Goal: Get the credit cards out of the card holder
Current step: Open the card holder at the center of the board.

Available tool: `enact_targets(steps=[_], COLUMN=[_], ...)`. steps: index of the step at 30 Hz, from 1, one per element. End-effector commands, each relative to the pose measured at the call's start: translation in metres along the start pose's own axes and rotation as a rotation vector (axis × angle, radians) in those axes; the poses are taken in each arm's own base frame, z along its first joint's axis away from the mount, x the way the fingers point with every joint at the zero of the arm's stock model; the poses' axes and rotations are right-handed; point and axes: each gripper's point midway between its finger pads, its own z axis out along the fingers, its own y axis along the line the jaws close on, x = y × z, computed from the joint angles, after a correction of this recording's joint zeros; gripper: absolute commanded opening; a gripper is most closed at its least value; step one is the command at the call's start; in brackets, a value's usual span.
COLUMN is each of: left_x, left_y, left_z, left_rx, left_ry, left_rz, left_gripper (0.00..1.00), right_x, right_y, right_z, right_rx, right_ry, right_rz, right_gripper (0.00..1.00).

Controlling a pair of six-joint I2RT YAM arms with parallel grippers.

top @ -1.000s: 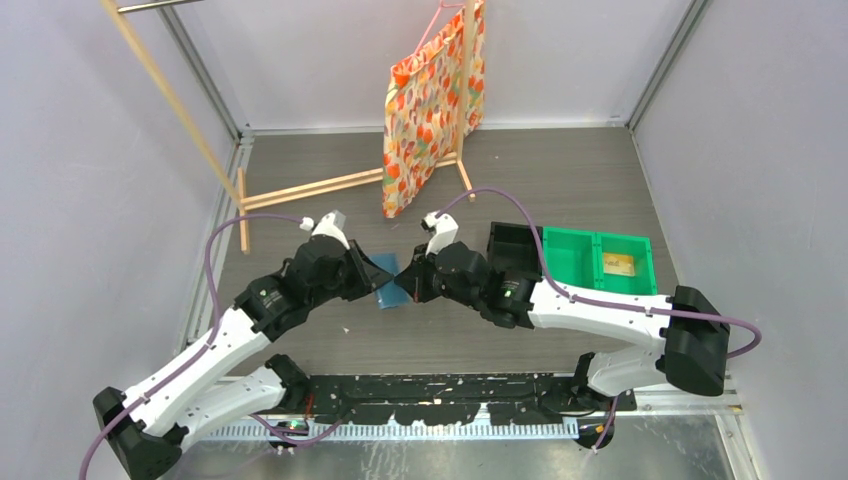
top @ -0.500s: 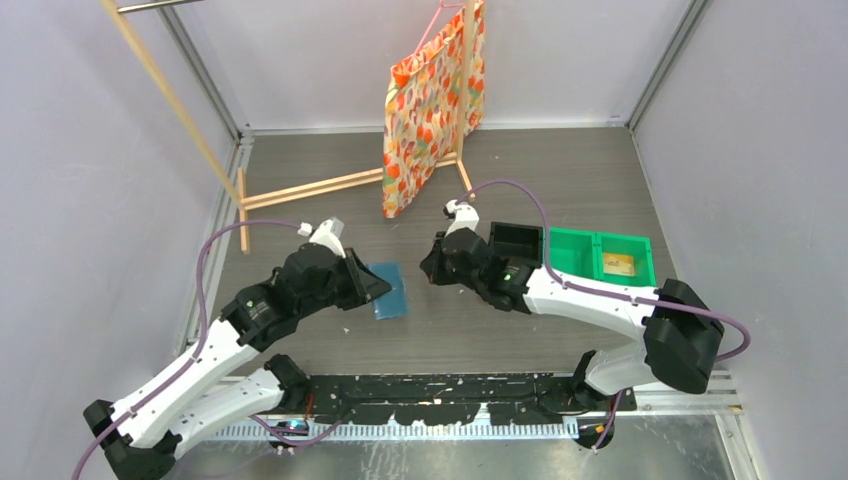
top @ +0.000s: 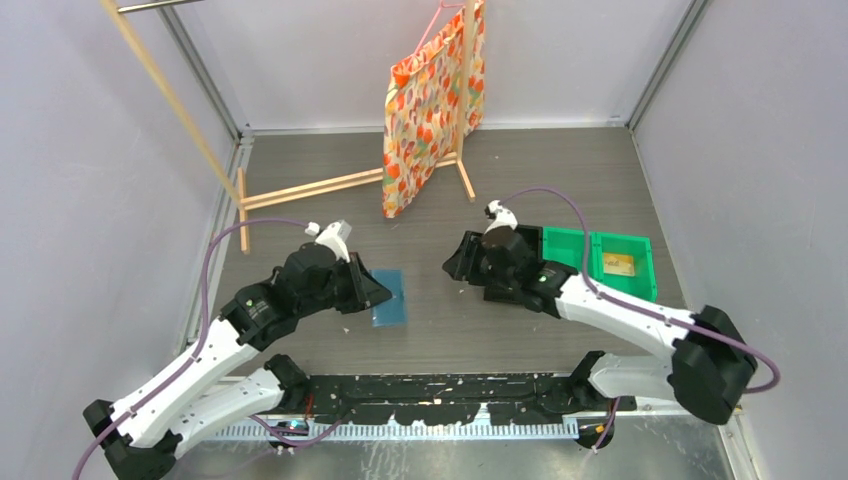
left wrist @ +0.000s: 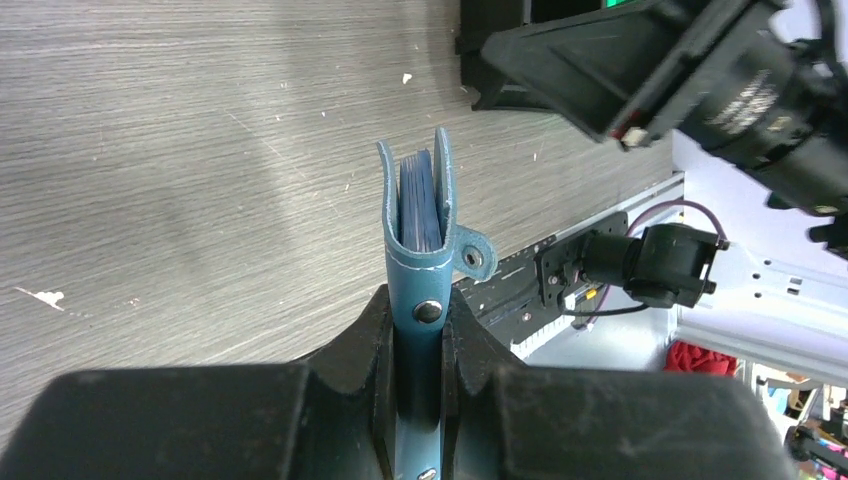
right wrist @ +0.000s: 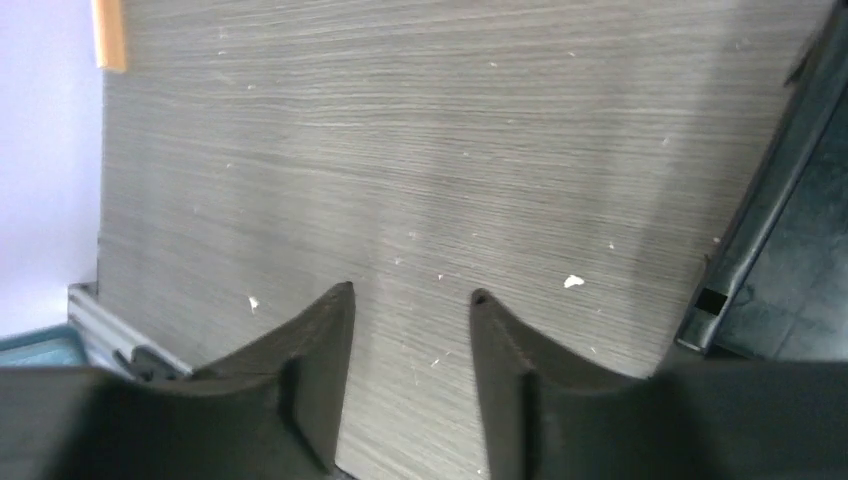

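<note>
The teal-blue card holder [left wrist: 415, 230] stands on edge between the fingers of my left gripper [left wrist: 415, 320], which is shut on its snap end. Its two covers gape a little at the far end, and dark blue leaves show between them. From above, the card holder [top: 390, 298] is held well above the table, just right of my left gripper [top: 365, 290]. My right gripper [right wrist: 412, 295] is open with nothing between its fingers, over bare table beside the black bin [right wrist: 790, 200]. A tan credit card [top: 619, 265] lies in the green bin [top: 565, 245].
The black bin [top: 528, 240] is mostly hidden under my right arm. A patterned orange cloth hangs on a wooden rack [top: 310, 185] at the back. Walls close in the table on three sides.
My right gripper has pulled away from the card holder to the right, toward the black bin, and has opened. My left gripper has kept its hold on the card holder and drawn back slightly.
</note>
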Motion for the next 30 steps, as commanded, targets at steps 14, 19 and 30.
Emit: enact_targets(steps=[14,19,30], left_x=[-0.015,-0.015,-0.016], left_y=[-0.021,-0.018,-0.020], left_z=[-0.002,-0.001,-0.006], left_rx=[0.053,0.046,0.051], left_ry=[-0.024,-0.030,-0.035], left_rz=[0.054,0.043,0.043], left_gripper=[0.01,0.00,0.01], right_x=[-0.019,0.006,0.031], right_y=[0.135,0.136,0.120], right_z=[-0.064,-0.052,-0.034], right_rx=[-0.406,-0.373,-0.314], right_ry=[0.124,0.184,0.241], right_rz=[0.020,0.000,0.007], right_gripper=[0.76,0.73,0.59])
